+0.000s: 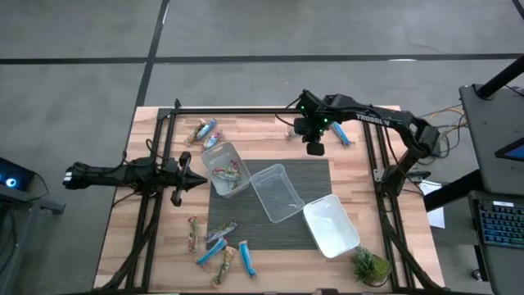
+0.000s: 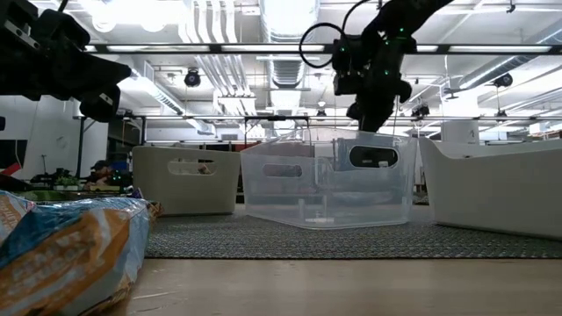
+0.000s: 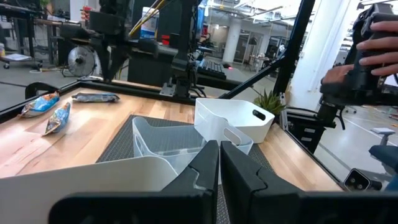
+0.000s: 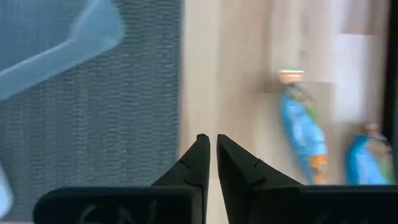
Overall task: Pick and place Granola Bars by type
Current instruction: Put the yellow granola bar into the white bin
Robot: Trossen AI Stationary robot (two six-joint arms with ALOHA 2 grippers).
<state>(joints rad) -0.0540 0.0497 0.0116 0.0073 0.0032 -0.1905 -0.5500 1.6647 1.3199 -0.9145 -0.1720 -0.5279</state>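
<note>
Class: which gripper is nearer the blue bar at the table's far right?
Right. The right gripper hovers just beside the blue bar; the left gripper waits across the table.

I see a wooden bench [image 1: 155, 246] with a dark woven mat [image 1: 270, 233] across its middle. Three tubs sit on the mat in a diagonal row: a pale grey tub [image 1: 225, 168] nearest the far left, a clear tub [image 1: 278, 192] touching it in the middle, a white tub [image 1: 332, 225] at the near right. Small green plant [image 1: 370, 266] just beside the white tub, at the bench's near right corner. A keyboard [image 1: 499, 223] on a side desk to the right. A person's hand [image 3: 379, 46] shows beyond the bench.
</note>
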